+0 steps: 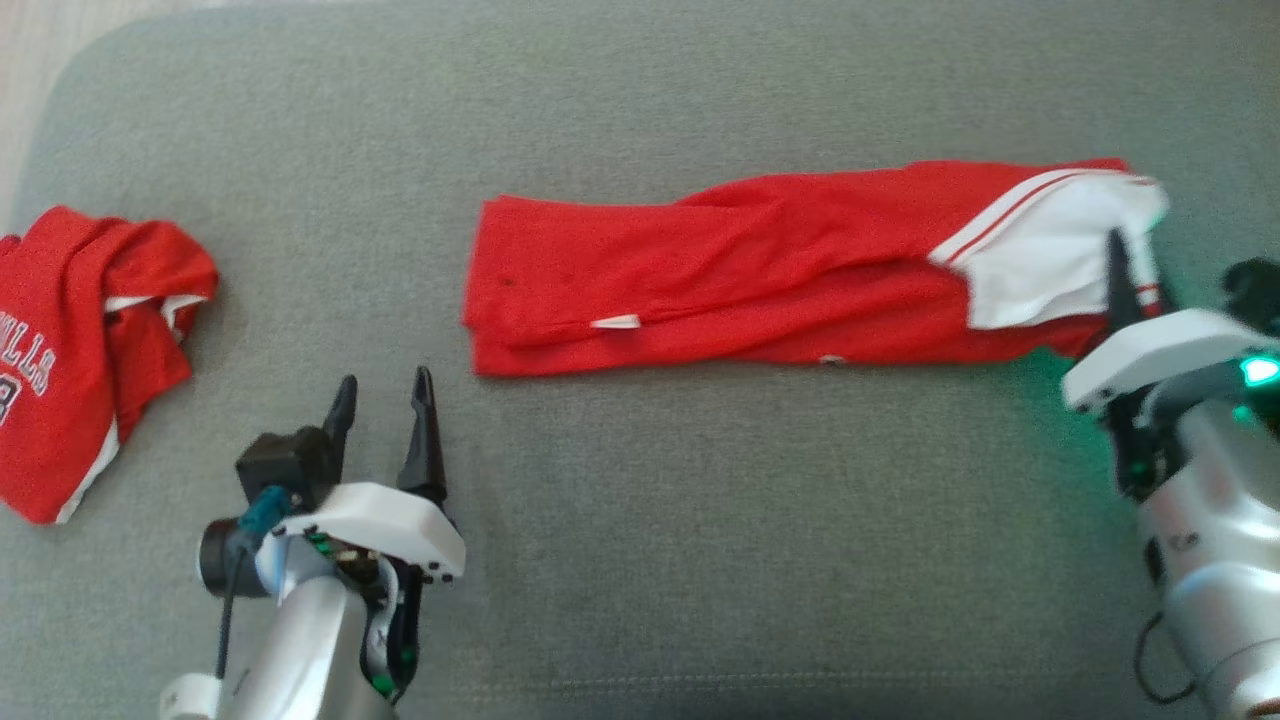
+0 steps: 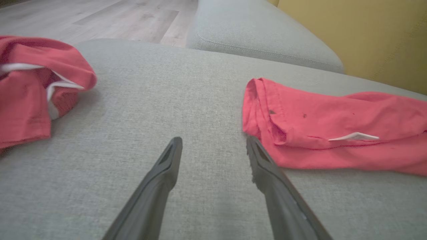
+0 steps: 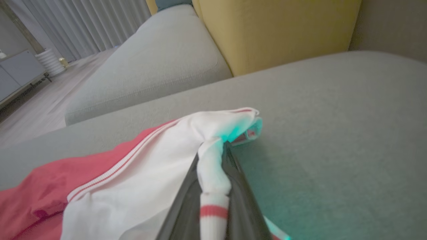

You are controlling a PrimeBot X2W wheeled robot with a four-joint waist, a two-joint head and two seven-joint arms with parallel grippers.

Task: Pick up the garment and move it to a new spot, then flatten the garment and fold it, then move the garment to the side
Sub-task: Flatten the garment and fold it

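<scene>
Fig.: garment (image 1: 750,280) lies as a long red strip across the sofa cushion (image 1: 700,520) | right gripper (image 3: 213,150): we clamp its white-trimmed end, probably to carry a fold over | left gripper (image 1: 384,378): fully parted, empty, near the opposite hem, poised to assist

Jersey (image 1: 95,340): cut by the head view's left edge; its lettering (image 1: 25,355) you can read only in part.
Garment (image 2: 333,130): one end runs off the left wrist view's right edge.
Right gripper (image 3: 212,151): fingertips buried in the Garment's white fold.
</scene>
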